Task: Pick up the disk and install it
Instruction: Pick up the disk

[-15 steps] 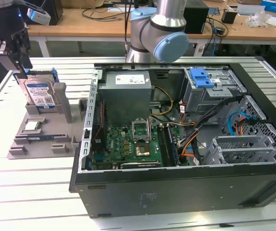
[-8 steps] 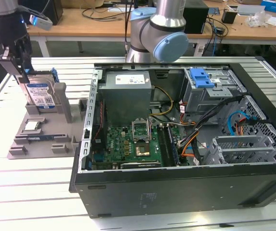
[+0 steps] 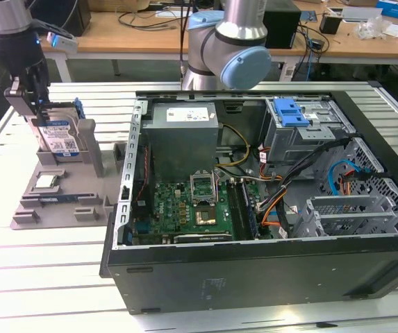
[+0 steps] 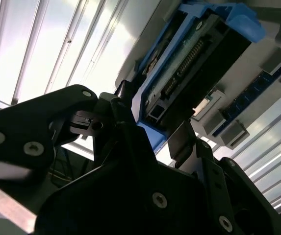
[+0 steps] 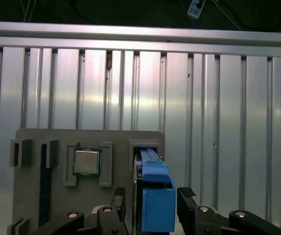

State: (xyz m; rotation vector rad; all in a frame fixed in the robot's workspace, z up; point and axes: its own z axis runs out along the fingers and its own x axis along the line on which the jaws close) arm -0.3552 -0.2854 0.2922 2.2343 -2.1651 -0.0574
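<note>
The disk (image 3: 56,137) stands upright in a grey holder (image 3: 63,182) on the exterior view's left, its white-and-blue label facing the camera and blue rails on its sides. My gripper (image 3: 32,104) is right above it and lowered over its top edge. In the first wrist view the blue-railed disk (image 5: 157,196) sits between my two black fingers (image 5: 187,196). One finger is close against it and a narrow dark gap shows at the other. The second wrist view shows the disk's connector edge (image 4: 189,63) just beyond the fingertips (image 4: 123,100). The gripper is open, straddling the disk.
An open computer case (image 3: 254,187) lies to the exterior view's right, with the motherboard, a grey power supply (image 3: 183,135) and a blue-tabbed drive cage (image 3: 303,121). The holder also carries a processor chip (image 5: 87,162). The ribbed metal table (image 5: 218,122) surrounds everything.
</note>
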